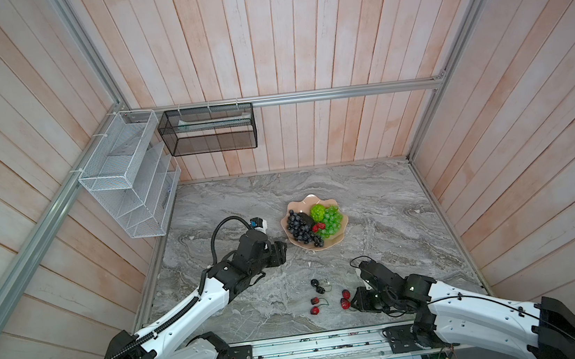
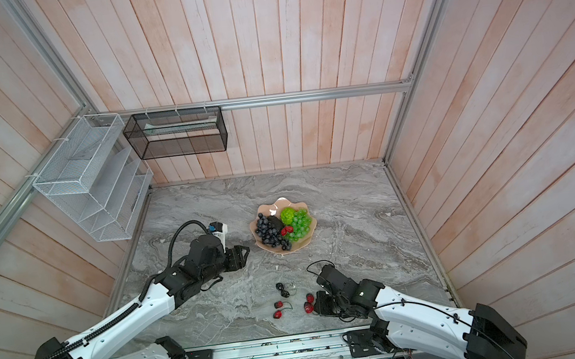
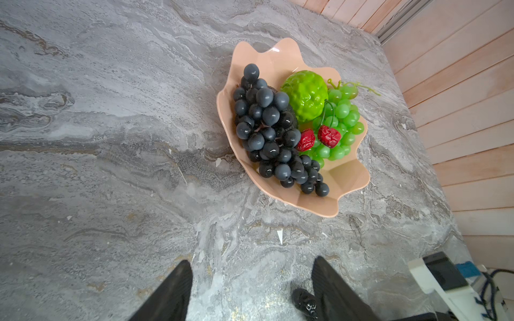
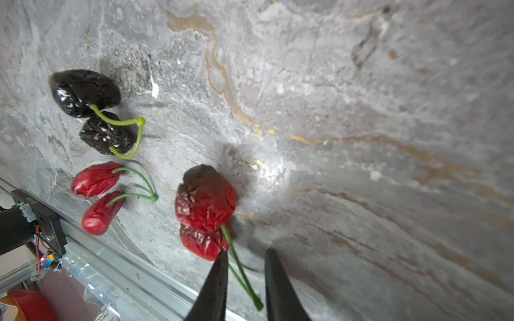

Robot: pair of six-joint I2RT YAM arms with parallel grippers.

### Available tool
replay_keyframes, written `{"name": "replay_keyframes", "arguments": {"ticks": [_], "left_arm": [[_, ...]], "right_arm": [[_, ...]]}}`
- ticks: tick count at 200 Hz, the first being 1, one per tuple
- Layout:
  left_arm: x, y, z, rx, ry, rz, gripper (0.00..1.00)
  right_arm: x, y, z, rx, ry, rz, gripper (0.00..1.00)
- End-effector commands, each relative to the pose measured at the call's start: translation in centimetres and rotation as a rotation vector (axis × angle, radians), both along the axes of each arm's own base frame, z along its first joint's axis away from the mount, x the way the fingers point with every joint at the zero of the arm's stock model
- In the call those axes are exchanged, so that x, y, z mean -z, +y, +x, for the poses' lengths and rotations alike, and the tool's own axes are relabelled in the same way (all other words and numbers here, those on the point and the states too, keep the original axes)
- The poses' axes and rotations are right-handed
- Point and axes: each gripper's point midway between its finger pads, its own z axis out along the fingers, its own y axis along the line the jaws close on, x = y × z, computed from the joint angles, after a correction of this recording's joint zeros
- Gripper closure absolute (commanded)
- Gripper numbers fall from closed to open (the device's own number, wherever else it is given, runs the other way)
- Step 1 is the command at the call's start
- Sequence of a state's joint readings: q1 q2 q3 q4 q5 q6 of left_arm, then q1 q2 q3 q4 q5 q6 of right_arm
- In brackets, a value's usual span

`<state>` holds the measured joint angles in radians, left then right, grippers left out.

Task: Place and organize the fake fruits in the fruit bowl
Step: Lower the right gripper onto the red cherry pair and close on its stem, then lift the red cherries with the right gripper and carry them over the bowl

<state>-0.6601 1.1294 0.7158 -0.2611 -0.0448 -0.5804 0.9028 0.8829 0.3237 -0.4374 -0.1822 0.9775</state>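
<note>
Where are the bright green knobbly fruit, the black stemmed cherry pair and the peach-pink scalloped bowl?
Bright green knobbly fruit (image 3: 304, 94): left wrist view, bumpy top.
Black stemmed cherry pair (image 4: 83, 93): right wrist view, larger cherry.
Peach-pink scalloped bowl (image 3: 347, 180): left wrist view, bare inner wall.

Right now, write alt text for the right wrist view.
The right gripper, jaws open, straddles the green stem of a red cherry pair on the grey marble table. A second red pair and a black pair lie nearby.
</note>
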Motion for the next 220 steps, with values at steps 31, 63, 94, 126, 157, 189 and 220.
{"name": "replay_keyframes", "arguments": {"ticks": [31, 63, 94, 126, 157, 189, 220], "left_arm": [[0.3, 0.8, 0.1, -0.03, -0.011, 0.015, 0.29], [0.3, 0.9, 0.1, -0.033, -0.012, 0.015, 0.3], [0.2, 1.0, 0.1, -0.037, -0.014, 0.016, 0.3], [0.0, 0.9, 0.3, -0.037, -0.021, 0.019, 0.29], [-0.1, 1.0, 0.4, -0.036, -0.025, 0.024, 0.29], [-0.1, 1.0, 0.4, -0.043, -0.024, 0.023, 0.29], [-0.8, 2.0, 0.1, -0.068, -0.028, 0.04, 0.3]], "right_arm": [[0.5, 0.1, -0.4, -0.016, 0.014, 0.005, 0.85], [0.3, 0.0, -0.4, -0.02, 0.009, -0.001, 0.89], [-0.3, -0.1, -0.2, -0.01, -0.006, -0.001, 0.93], [-1.3, 0.0, 0.3, -0.016, -0.031, -0.002, 0.97], [-3.6, 0.2, 1.3, -0.035, -0.088, -0.017, 0.98], [-8.1, 0.9, 4.4, -0.066, -0.167, 0.013, 0.98], [-12.1, 2.1, 9.6, -0.1, -0.254, 0.087, 0.98]]}}
